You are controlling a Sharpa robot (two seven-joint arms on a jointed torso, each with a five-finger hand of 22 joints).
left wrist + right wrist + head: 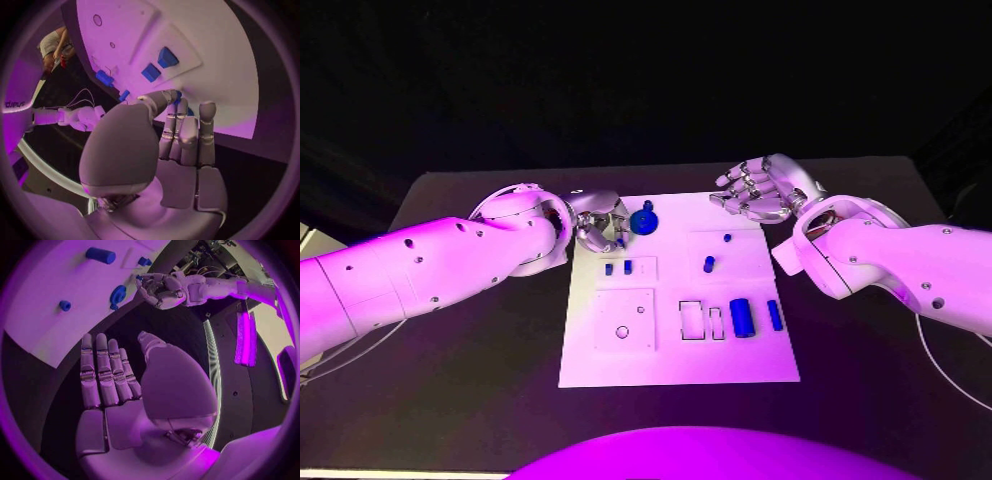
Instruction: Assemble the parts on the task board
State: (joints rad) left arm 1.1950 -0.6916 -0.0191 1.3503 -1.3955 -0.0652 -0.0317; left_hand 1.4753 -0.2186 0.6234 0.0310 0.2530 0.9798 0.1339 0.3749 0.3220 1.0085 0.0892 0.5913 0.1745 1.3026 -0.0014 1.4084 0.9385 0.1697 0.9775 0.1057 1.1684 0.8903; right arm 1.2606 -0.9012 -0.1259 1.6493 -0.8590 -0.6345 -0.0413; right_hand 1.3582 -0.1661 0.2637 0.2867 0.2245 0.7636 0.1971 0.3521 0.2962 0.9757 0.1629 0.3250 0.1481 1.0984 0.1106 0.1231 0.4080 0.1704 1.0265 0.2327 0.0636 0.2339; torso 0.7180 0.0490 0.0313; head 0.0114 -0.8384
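Touching left robot hand (599, 228) fingertips, blue round part (643, 221), on task board (678, 350)

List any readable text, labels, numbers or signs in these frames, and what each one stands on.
Dark lettering on the pale curved surface at the edge of the left wrist view: too small and bent to read.
Task board: outlined shapes, no words or numbers.
Blue parts, left hand, right hand: no text that can be read.
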